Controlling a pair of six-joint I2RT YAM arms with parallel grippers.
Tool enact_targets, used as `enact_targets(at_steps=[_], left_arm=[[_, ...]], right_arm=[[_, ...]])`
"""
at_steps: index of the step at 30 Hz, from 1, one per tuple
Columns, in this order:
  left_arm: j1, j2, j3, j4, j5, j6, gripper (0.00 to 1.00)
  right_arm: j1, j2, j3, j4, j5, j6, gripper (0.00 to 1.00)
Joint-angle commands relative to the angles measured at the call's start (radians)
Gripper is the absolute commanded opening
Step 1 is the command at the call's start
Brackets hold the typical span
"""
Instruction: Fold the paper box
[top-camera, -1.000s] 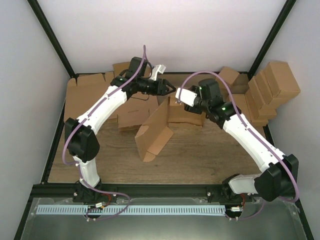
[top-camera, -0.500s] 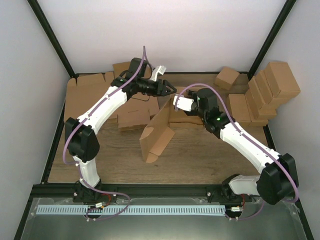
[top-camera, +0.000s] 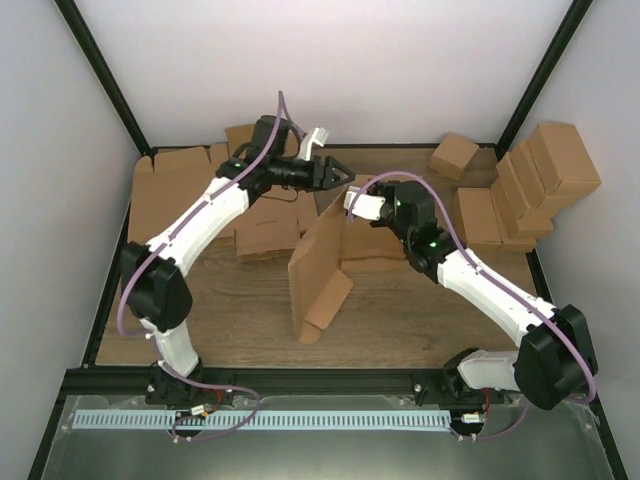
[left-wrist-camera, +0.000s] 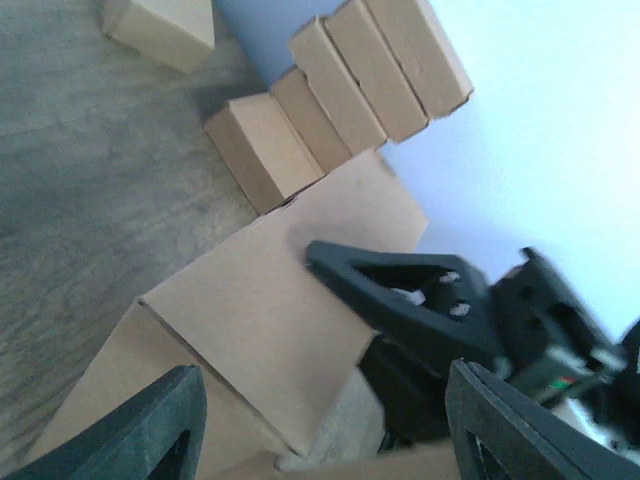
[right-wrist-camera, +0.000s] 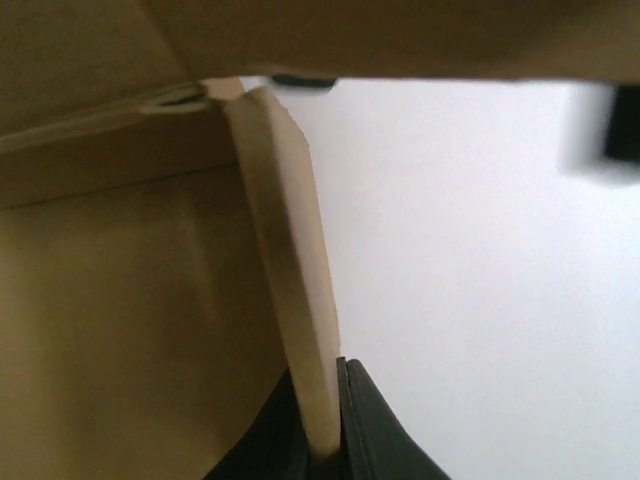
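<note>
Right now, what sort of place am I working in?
Probably an enclosed box-folding test cell: a wooden table boxed in by white walls and black frame posts, with ready-made boxes and flat blanks at the back.

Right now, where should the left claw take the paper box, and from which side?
Probably the top rim of the upright panel of the paper box, just nearer than where the right claw pinches it, coming from above. The panel stands on edge, so only that thin rim fits between the jaws; the left claw hangs open beside it.
</note>
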Motion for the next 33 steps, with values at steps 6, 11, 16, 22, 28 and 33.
enact_targets(at_steps=[6,11,16,22,28,33], left_arm=[[-0.002,-0.331,0.080,-0.120,-0.343,0.133,0.77],[-0.002,-0.553,-0.037,-0.086,-0.624,0.216,0.82],[-0.002,-0.683,-0.093,-0.127,-0.842,0.298,0.85],[-0.002,-0.756,-0.188,-0.158,-0.948,0.319,0.86],[0.005,-0.745,-0.315,-0.167,-0.943,0.276,0.88],[0.108,-0.685,-0.357,-0.256,-0.885,0.198,0.92]], right_arm=[[0.015,0.075,0.320,-0.360,-0.087,0.478,0.01],[0.012,0.090,0.368,-0.517,-0.244,0.735,0.01],[0.010,0.073,0.268,-0.546,-0.376,0.984,0.01],[0.010,0.114,0.137,-0.570,-0.318,1.276,0.01],[0.010,0.208,0.039,-0.570,-0.196,1.520,0.01],[0.010,0.183,-0.082,-0.425,-0.118,1.713,0.01]])
